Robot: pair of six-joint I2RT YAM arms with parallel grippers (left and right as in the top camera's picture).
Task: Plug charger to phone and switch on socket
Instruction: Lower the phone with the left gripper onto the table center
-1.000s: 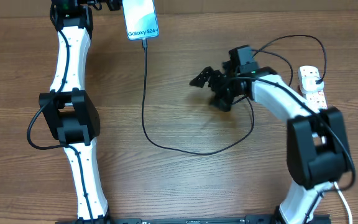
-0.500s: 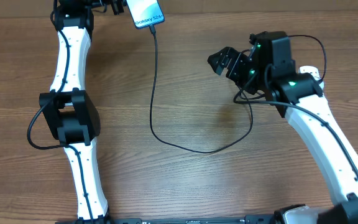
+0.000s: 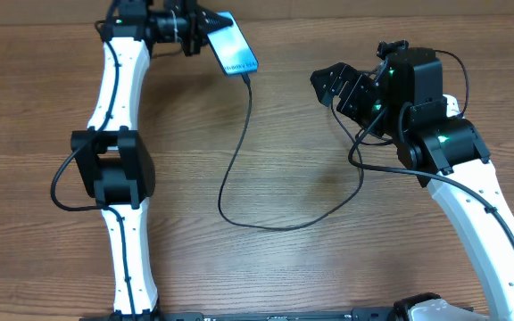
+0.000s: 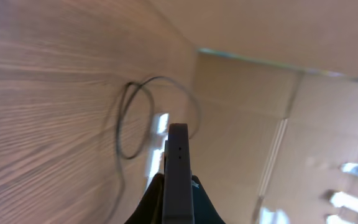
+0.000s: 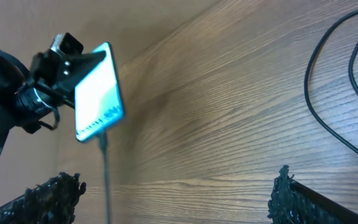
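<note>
My left gripper (image 3: pixel 194 25) is shut on the phone (image 3: pixel 236 49) and holds it tilted at the back of the table. The screen glows light blue. In the left wrist view the phone (image 4: pixel 178 168) shows edge-on between the jaws (image 4: pixel 178 190). The charger cable (image 3: pixel 232 165) is plugged into the phone's lower end and loops across the table toward the right arm. My right gripper (image 3: pixel 339 87) is open and empty, raised and facing the phone (image 5: pixel 97 93). Its two fingers frame bare wood (image 5: pixel 173 199). The socket is hidden behind the right arm.
The wooden table (image 3: pixel 310 259) fills the view. More black cable (image 5: pixel 334 93) loops on the right in the right wrist view. A beige wall runs along the table's back edge (image 4: pixel 247 37).
My left gripper has swung the phone to the right and tilted it, dragging the cable along. My right gripper has risen and shifted right and back, still open.
</note>
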